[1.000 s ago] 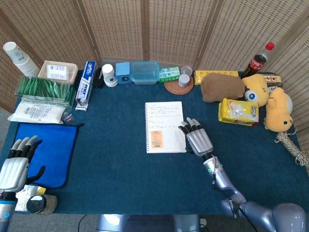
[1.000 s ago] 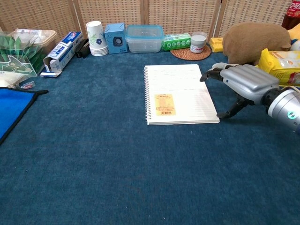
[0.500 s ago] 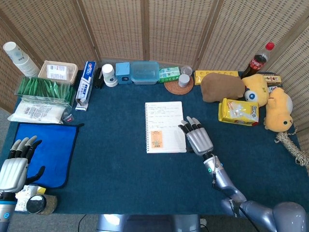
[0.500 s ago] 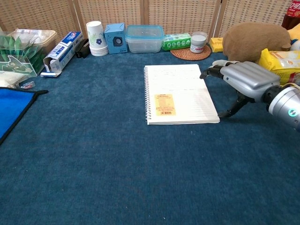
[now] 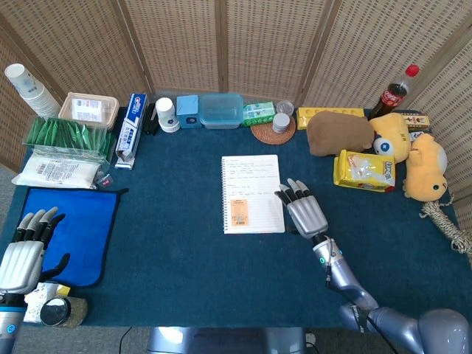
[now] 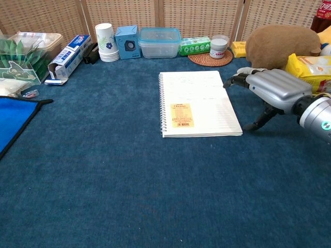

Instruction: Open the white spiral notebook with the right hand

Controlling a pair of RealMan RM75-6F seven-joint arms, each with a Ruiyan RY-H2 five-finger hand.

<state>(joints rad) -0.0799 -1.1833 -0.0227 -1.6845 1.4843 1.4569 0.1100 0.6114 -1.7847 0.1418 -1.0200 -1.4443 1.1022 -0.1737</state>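
Hovering my right hand [image 6: 273, 89] palm-down, fingers spread and holding nothing, just beside the right edge of the white spiral notebook [image 6: 197, 103], which lies flat. My left hand [image 5: 22, 254] rests open, well apart.

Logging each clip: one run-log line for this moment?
notebook closed, flat | right hand open beside its right edge, not gripping | left hand open, idle

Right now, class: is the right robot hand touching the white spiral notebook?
Apart. The chest view shows blue cloth between the right robot hand and the white spiral notebook's right edge.
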